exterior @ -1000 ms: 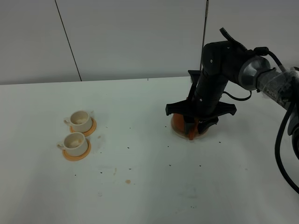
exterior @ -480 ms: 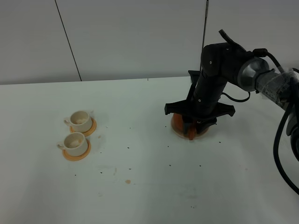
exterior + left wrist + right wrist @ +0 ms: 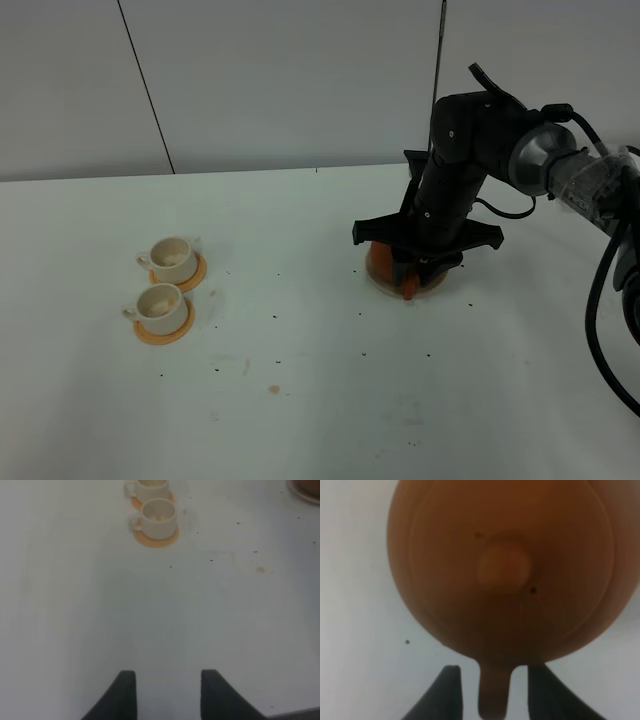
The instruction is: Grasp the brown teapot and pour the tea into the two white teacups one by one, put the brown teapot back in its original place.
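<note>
The brown teapot [image 3: 500,595] fills the right wrist view from above, with its knobbed lid [image 3: 502,565] in the middle. Its loop handle [image 3: 494,700] lies between the fingers of my right gripper [image 3: 494,680], which is open with a gap on each side. In the high view the right arm stands over the teapot [image 3: 378,262] and hides most of it and of the original place, the beige coaster under it. The two white teacups [image 3: 173,257] [image 3: 160,305] rest on orange saucers at the left, also seen as cups [image 3: 159,515] [image 3: 150,485] from the left wrist. My left gripper [image 3: 167,690] is open over bare table.
The white table [image 3: 300,400] carries small dark specks and a brown stain [image 3: 273,389] in front of the middle. A grey wall runs along the back edge. The right arm's cables [image 3: 600,300] hang at the far right.
The right gripper has stayed at the same height over the teapot and its fingers have drawn a little closer around the handle. The cups and the left gripper have not moved.
</note>
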